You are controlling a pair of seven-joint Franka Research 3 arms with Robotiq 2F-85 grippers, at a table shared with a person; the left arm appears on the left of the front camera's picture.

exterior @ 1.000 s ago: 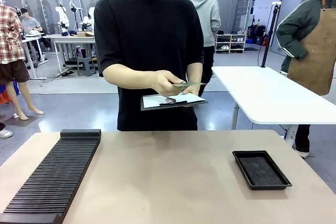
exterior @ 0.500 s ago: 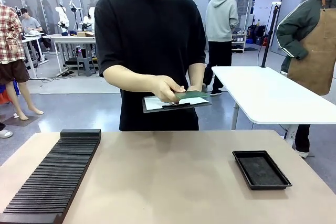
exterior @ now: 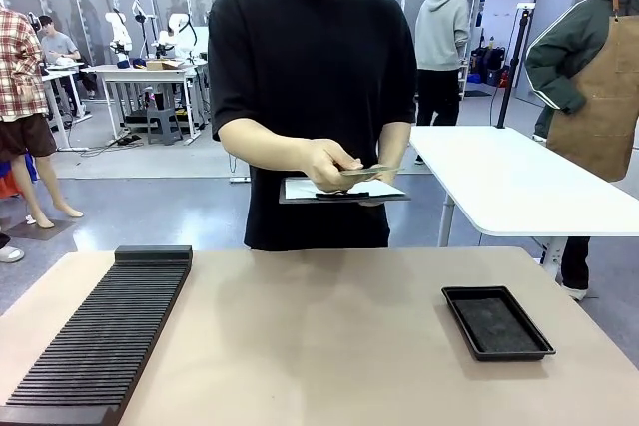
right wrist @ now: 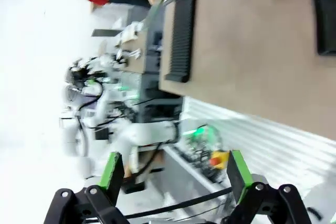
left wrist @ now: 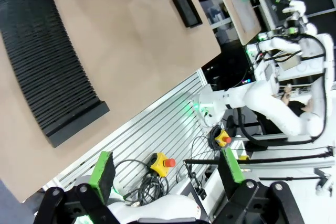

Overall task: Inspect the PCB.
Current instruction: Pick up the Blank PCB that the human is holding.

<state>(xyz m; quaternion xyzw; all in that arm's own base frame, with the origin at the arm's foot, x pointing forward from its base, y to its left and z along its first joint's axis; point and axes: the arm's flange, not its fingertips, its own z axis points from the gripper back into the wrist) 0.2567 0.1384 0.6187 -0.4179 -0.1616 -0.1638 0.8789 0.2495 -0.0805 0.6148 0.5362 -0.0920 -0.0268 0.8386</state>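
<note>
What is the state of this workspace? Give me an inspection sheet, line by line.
Surface: tan table, nothing spilled.
Job's things: PCB held in the person's hand, just above the clipboard, off the table.
Clutter: black ribbed rack on the robot's left; black tray on its right, nothing in it.
End effectors: left end effector open, holding nothing; right end effector open, holding nothing; both back from the table.
Cables: loose black cables by a yellow stop button below the table edge.
Surroundings: white table; other people farther off.
</note>
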